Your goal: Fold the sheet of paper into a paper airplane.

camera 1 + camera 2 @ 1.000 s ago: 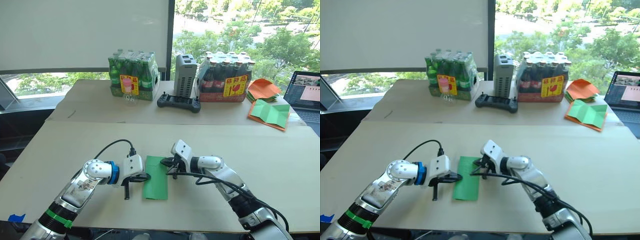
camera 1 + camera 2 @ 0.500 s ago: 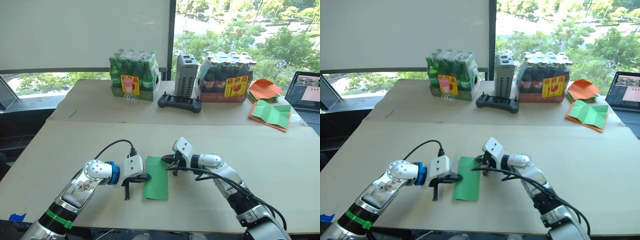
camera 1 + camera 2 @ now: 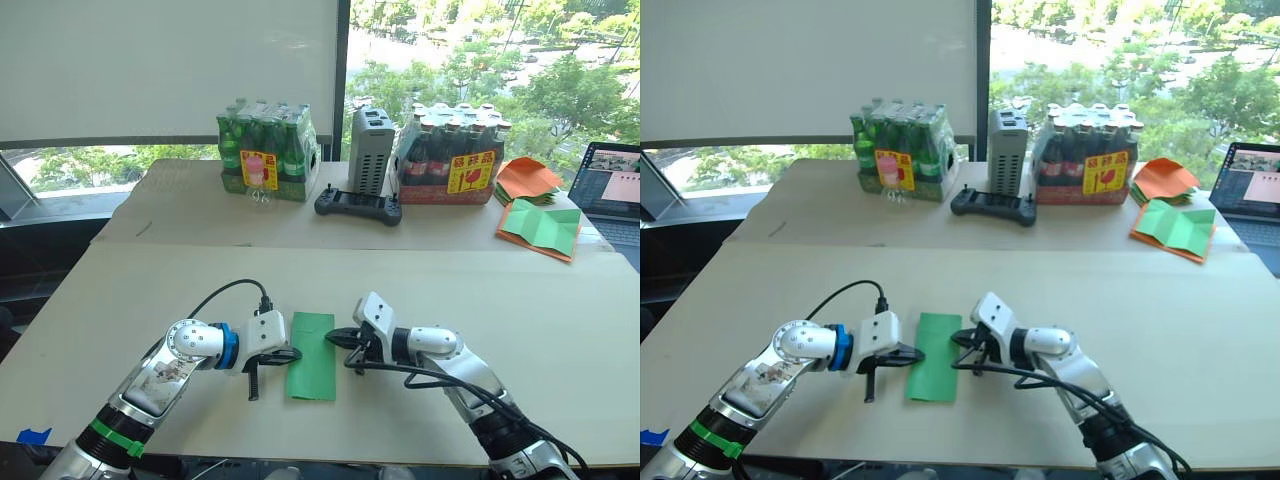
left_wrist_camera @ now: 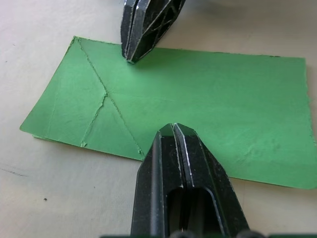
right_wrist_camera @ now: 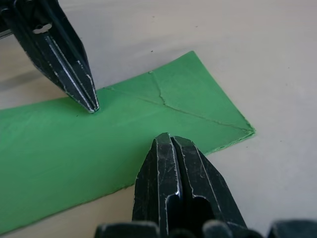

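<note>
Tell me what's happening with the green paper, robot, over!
Left tool shut, tip on sheet of paper. Right tool shut, tip at the opposite long edge. Sheet lies flat, folded narrow, creased, not yet an airplane. Nothing in the way.

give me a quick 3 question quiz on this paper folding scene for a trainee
1. True or false: the sheet of paper lies flat on the table between the two hands.
2. The left hand and the right hand are: A) both wide open B) both shut, tips at opposite long edges of the sheet C) lifting the sheet.
3. Fill in: behind the black controller stands a grey ____.

Key
1. True.
2. B.
3. Box, between the two bottle packs.
</note>
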